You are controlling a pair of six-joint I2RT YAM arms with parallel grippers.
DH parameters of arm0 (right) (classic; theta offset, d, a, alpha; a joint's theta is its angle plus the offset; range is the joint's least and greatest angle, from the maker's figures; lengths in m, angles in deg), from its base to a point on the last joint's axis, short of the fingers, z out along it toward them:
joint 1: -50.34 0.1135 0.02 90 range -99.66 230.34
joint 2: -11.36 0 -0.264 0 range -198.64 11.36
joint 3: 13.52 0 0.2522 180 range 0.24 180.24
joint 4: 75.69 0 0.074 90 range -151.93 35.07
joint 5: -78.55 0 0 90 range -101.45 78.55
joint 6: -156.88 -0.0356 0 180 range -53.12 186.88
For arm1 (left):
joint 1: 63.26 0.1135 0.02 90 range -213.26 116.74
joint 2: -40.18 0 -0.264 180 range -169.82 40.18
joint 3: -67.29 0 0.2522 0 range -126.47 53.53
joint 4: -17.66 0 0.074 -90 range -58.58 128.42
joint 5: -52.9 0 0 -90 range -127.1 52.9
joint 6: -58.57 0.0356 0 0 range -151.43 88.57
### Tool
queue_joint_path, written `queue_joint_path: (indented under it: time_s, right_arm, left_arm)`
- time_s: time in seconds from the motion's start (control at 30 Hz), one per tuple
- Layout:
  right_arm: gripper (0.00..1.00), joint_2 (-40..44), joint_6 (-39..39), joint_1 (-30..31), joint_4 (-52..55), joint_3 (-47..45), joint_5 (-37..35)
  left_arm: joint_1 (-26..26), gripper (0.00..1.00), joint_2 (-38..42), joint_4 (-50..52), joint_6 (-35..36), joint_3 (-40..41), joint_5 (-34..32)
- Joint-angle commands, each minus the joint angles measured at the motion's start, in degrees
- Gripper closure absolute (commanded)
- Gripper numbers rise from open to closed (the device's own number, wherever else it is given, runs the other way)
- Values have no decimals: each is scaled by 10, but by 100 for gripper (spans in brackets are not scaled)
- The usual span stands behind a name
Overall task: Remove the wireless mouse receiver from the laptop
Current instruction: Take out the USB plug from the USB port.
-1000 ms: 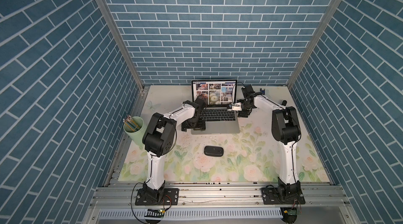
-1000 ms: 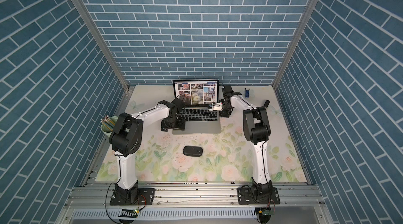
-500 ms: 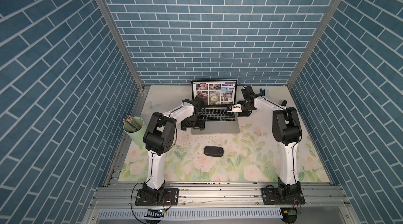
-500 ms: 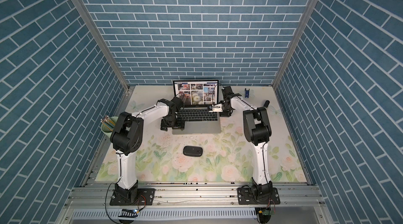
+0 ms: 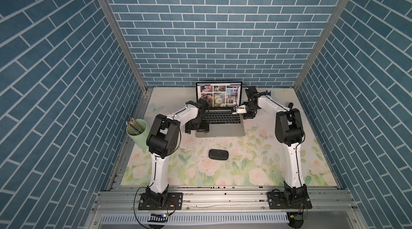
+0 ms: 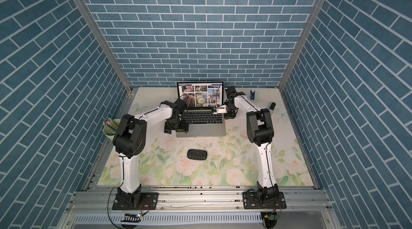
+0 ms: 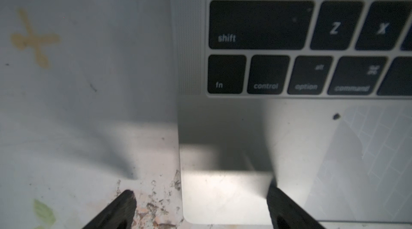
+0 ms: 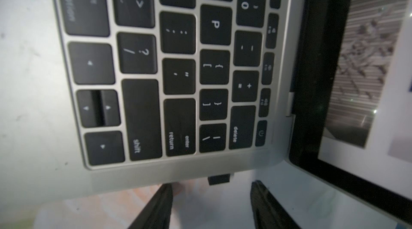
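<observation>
Floral-print tabletop [image 5: 245,167] with open laptop [image 5: 219,130] at back, black mouse [image 5: 218,154] in front, green pencil cup [image 5: 138,135] at left edge.

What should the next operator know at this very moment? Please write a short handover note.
Left gripper: open, fingers straddling the front left corner of the laptop, one over the mat, one over the laptop.
Right gripper: open, fingers on either side of the receiver, tips just short of it.
Receiver: plugged into the laptop's right edge, near the hinge.
Done: approach only.
Still to do: move in, close on the receiver, pull it straight out.
</observation>
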Motion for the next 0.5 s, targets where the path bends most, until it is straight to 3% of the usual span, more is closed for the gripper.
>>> queue_joint_path:
  time_s: [0.0, 0.47]
  right_arm:
    - [41, -78, 10, 1, 77, 0, -18]
    - [46, -136, 12, 2, 104, 56, -11]
  left_arm:
    - [1, 3, -34, 15, 8, 15, -6]
    - [2, 4, -39, 19, 22, 12, 4]
